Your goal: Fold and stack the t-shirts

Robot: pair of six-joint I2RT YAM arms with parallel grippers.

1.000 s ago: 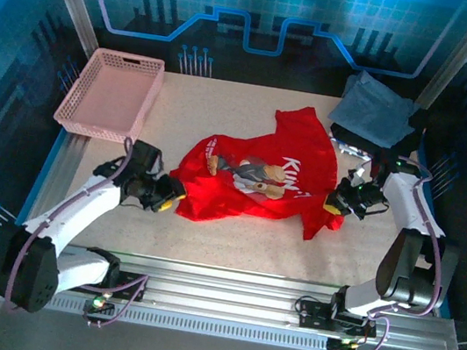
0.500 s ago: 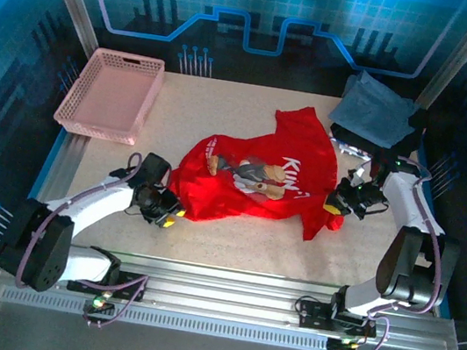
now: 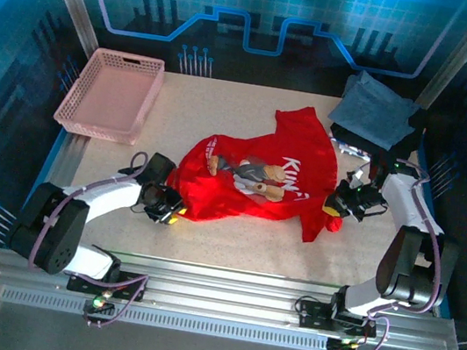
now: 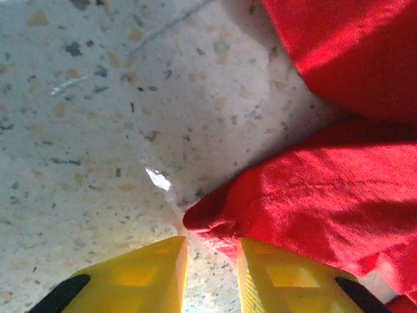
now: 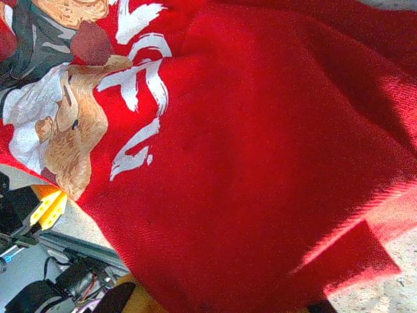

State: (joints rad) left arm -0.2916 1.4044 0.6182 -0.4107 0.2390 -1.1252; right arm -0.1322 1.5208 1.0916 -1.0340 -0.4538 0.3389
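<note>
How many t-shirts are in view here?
2. A red shirt lies spread out in the middle, and a folded grey-blue shirt sits at the far right corner. More shirts may be hidden under the folded one.

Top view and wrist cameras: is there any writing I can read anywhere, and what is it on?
"KUN": white letters on the red t-shirt, the rest lost in a fold.
Right wrist view: white strokes on the same shirt, cropped, not readable.
Nothing else legible.
</note>
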